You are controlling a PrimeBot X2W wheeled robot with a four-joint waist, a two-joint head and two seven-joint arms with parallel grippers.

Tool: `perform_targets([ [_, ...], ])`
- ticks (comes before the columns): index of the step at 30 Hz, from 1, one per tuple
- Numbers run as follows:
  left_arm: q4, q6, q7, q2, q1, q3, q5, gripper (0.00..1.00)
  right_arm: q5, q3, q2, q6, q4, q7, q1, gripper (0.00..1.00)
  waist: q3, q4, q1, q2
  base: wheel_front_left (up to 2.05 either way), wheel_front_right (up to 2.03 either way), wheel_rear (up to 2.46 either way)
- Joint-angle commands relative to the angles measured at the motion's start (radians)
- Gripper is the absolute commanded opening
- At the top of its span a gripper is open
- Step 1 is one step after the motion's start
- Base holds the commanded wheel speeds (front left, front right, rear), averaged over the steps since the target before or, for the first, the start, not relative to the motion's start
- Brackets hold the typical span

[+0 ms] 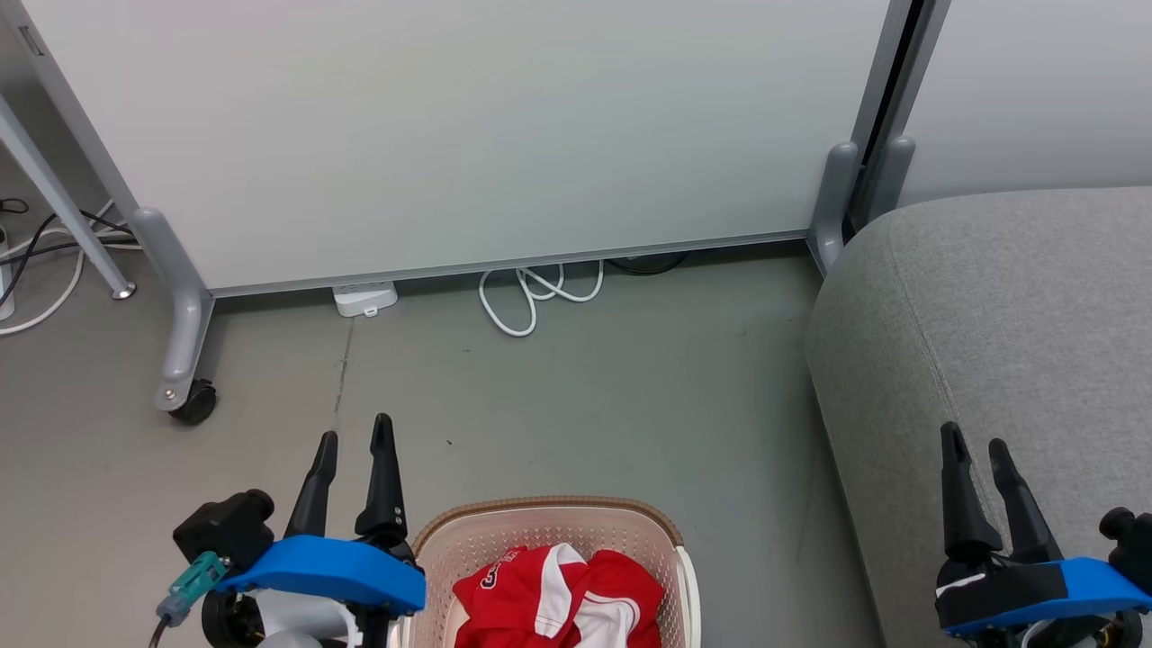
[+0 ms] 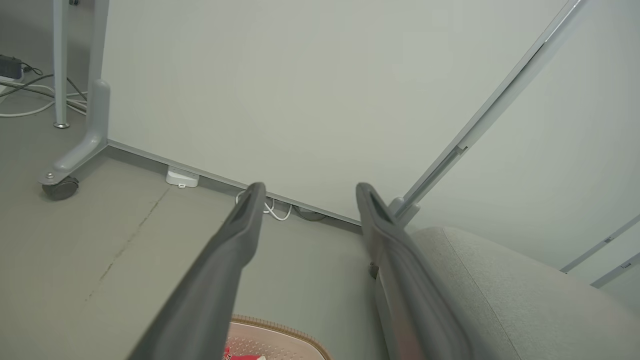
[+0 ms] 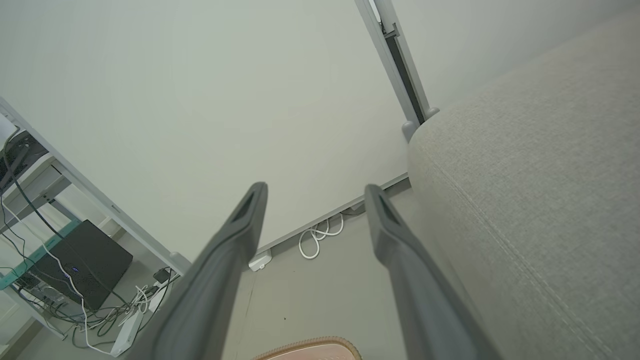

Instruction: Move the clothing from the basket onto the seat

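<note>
Red clothing [image 1: 558,598] in the basket [image 1: 549,513], both grippers spread and empty
The clothing lies bunched in the basket on the floor [image 1: 576,387], near centre. The grey seat [image 1: 1017,342] stands to its right. The left gripper [image 1: 355,430] hangs just left of the basket, and the right gripper [image 1: 974,436] is by the seat's left edge

Pale partition panel [image 1: 468,126], castor foot [image 1: 189,396], white power strip [image 1: 364,298] and looped cable [image 1: 531,301] on grey floor [image 1: 585,405].
</note>
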Motion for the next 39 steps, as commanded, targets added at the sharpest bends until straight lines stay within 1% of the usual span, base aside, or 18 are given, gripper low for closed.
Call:
perform_targets([
  [1,-0.005,0.004,-0.010,0.004,-0.025,-0.010,0.031,1.00,-0.035,-0.001,-0.009,0.002,-0.012,-0.010,-0.004,1.00,-0.001,0.001,0.0000,0.0000,0.00,0.00,0.00],
  [12,0.006,0.008,-0.038,0.003,-0.028,-0.037,0.132,1.00,-0.154,0.000,-0.010,0.002,-0.011,-0.039,0.006,1.00,-0.001,0.008,0.0000,0.0000,0.00,0.00,0.00],
  [22,0.016,0.001,-0.063,0.001,-0.029,-0.049,0.195,1.00,-0.245,-0.003,-0.011,0.003,-0.014,-0.062,0.010,1.00,0.000,0.014,0.0000,0.0000,0.00,0.00,0.00],
  [25,0.025,-0.009,-0.069,0.000,-0.032,-0.053,0.202,1.00,-0.268,-0.006,-0.011,0.003,-0.019,-0.070,0.010,1.00,0.001,0.015,0.0000,0.0000,0.00,0.00,0.00],
  [30,0.033,-0.013,-0.081,0.000,-0.036,-0.059,0.228,1.00,-0.305,-0.005,-0.012,0.003,-0.024,-0.081,0.011,1.00,0.001,0.016,0.0000,0.0000,0.00,0.00,0.00],
  [39,0.026,-0.001,-0.099,0.000,-0.032,-0.066,0.273,1.00,-0.371,0.003,-0.012,0.003,-0.011,-0.099,0.017,1.00,0.000,0.013,0.0000,0.0000,0.00,0.00,0.00],
])
